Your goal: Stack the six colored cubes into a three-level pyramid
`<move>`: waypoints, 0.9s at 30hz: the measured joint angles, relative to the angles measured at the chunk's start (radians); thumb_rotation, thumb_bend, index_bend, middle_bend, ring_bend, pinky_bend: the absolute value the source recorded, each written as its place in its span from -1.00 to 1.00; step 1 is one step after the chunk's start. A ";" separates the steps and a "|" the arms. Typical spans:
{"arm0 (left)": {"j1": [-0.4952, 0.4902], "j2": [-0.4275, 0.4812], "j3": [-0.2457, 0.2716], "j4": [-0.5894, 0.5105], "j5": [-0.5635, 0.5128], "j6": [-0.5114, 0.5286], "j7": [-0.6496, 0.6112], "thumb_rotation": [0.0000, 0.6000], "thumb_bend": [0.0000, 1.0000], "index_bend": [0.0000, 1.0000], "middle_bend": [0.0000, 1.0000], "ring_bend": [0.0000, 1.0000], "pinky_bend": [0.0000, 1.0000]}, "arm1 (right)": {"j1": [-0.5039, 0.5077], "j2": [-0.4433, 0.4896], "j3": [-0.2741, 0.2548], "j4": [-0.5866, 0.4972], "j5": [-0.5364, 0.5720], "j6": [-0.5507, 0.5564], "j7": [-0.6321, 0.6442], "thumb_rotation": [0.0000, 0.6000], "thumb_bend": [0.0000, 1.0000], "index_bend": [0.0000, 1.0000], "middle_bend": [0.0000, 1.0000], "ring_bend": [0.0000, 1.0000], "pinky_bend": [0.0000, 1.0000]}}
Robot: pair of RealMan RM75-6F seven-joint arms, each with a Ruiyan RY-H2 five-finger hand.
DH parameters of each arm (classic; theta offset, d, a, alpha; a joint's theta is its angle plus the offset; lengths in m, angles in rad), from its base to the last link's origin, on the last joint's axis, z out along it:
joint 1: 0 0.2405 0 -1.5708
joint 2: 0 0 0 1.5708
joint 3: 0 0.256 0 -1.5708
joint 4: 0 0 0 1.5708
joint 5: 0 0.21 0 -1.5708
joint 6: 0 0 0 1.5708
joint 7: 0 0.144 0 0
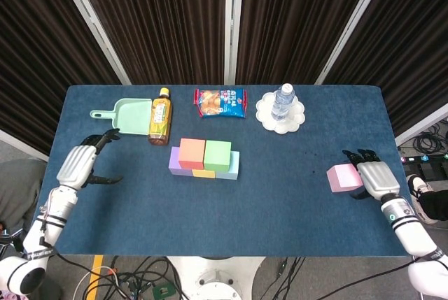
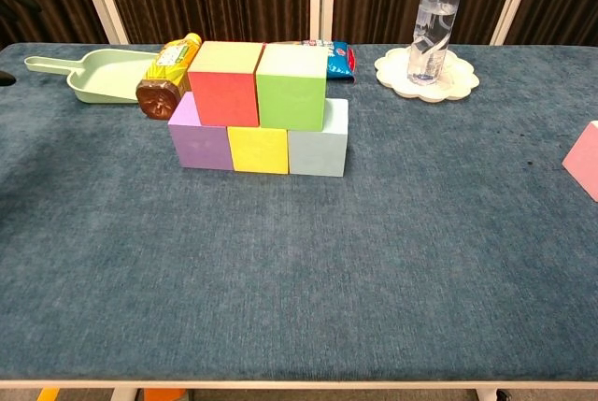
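Observation:
Five cubes stand stacked at mid-table: purple [image 1: 174, 161], yellow [image 1: 204, 173] and light blue [image 1: 235, 165] in the bottom row, red [image 1: 192, 152] and green [image 1: 218, 154] on top of them. The chest view shows the same purple [image 2: 199, 136], yellow [image 2: 259, 150], light blue [image 2: 320, 141], red [image 2: 224, 94] and green [image 2: 291, 93] cubes. A pink cube [image 1: 343, 177] lies alone on the right, cut by the chest view's edge [image 2: 585, 160]. My right hand [image 1: 378, 177] lies just right of it, fingers apart, holding nothing. My left hand [image 1: 78, 166] hovers open near the left edge.
Along the back stand a green dustpan [image 1: 129, 115], a tea bottle [image 1: 160, 115] lying down, a snack bag [image 1: 220, 102] and a water bottle [image 1: 282, 101] on a white plate [image 1: 291, 124]. The tea bottle [image 2: 166, 78] lies close behind the purple cube.

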State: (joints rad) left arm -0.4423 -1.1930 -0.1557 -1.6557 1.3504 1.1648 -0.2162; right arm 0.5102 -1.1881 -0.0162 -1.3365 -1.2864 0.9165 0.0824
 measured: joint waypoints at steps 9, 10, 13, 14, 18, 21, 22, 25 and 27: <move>0.008 -0.002 -0.005 0.004 -0.004 0.014 -0.010 1.00 -0.85 -0.78 -0.58 -0.55 -0.69 | 0.013 -0.002 0.038 -0.041 -0.049 0.014 0.062 1.00 -0.60 -1.00 -0.31 -1.00 -1.00; 0.008 -0.003 -0.006 0.003 -0.006 0.015 -0.007 1.00 -0.86 -0.78 -0.58 -0.55 -0.69 | 0.018 0.001 0.046 -0.058 -0.053 0.015 0.068 1.00 -0.60 -1.00 -0.31 -1.00 -1.00; 0.008 -0.004 -0.007 0.003 -0.008 0.018 0.003 1.00 -0.85 -0.78 -0.58 -0.55 -0.69 | 0.051 0.002 0.082 -0.112 -0.056 0.006 0.073 1.00 -0.62 -1.00 -0.31 -1.00 -1.00; 0.008 -0.005 -0.008 0.003 -0.008 0.018 0.006 1.00 -0.85 -0.78 -0.58 -0.55 -0.69 | 0.069 -0.003 0.099 -0.127 -0.049 -0.006 0.065 1.00 -0.62 -1.00 -0.31 -1.00 -1.00; 0.006 -0.004 -0.009 0.004 -0.015 0.013 0.018 1.00 -0.85 -0.78 -0.58 -0.55 -0.69 | 0.117 -0.045 0.137 -0.144 0.004 -0.043 0.001 1.00 -0.66 -1.00 -0.32 -1.00 -1.00; 0.006 -0.001 -0.009 0.004 -0.025 0.010 0.033 1.00 -0.85 -0.78 -0.58 -0.55 -0.69 | 0.150 -0.095 0.158 -0.144 0.063 -0.065 -0.078 1.00 -0.66 -1.00 -0.36 -1.00 -1.00; 0.007 0.000 -0.009 0.005 -0.028 0.011 0.044 1.00 -0.85 -0.78 -0.58 -0.55 -0.69 | 0.160 -0.111 0.162 -0.142 0.083 -0.073 -0.103 1.00 -0.66 -1.00 -0.38 -1.00 -1.00; 0.010 -0.002 -0.008 0.013 -0.037 0.020 0.084 1.00 -0.85 -0.78 -0.58 -0.55 -0.70 | 0.194 -0.150 0.173 -0.139 0.158 -0.107 -0.177 1.00 -0.67 -1.00 -0.57 -1.00 -1.00; 0.013 -0.005 -0.007 0.022 -0.041 0.030 0.123 1.00 -0.85 -0.78 -0.58 -0.55 -0.73 | 0.215 -0.165 0.177 -0.142 0.198 -0.128 -0.219 1.00 -0.69 -1.00 -0.72 -1.00 -1.00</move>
State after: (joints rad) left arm -0.4293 -1.1978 -0.1623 -1.6334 1.3090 1.1949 -0.0932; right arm 0.7251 -1.3532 0.1610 -1.4785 -1.0883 0.7889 -0.1365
